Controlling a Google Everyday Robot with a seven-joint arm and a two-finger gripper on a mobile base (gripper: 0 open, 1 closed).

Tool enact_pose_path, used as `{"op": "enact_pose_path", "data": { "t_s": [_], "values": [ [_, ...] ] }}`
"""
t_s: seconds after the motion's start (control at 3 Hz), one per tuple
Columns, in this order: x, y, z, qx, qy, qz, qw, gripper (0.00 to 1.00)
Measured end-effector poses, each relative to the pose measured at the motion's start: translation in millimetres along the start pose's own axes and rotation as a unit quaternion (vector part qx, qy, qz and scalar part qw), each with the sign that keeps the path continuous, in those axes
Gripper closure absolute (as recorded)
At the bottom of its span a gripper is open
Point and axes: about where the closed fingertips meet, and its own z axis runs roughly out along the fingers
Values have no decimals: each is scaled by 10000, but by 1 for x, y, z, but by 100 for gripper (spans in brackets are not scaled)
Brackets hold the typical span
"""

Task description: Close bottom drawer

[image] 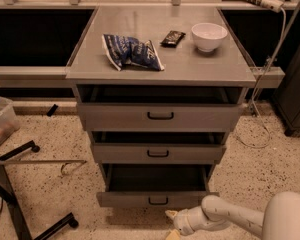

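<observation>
The bottom drawer point(157, 199) is the lowest of three grey drawers. It stands partly pulled out, showing its dark, empty box, and has a small black loop handle point(158, 200) on its low front panel. My gripper point(170, 224) is on the floor side just in front of and below that front panel, slightly right of the handle. It reaches in from the lower right on the white arm point(240, 218). Its two pale fingers are spread apart and hold nothing. One fingertip point(170, 214) sits close under the panel's lower edge.
The mid drawer point(158, 153) and top drawer point(160, 116) also stand slightly open. On the cabinet top lie a blue chip bag point(132, 51), a dark snack bar point(172, 37) and a white bowl point(208, 36). A chair base point(20, 194) stands left and a cable point(262, 119) right.
</observation>
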Motion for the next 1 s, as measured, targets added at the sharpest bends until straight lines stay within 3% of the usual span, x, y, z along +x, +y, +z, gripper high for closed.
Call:
{"op": "enact_pose_path", "data": {
  "t_s": [0.33,1.0],
  "values": [
    [0,0,0,1,0,-1,10000,0],
    [-39,-44,-3,263,-57,-269,9993,0]
  ]
}}
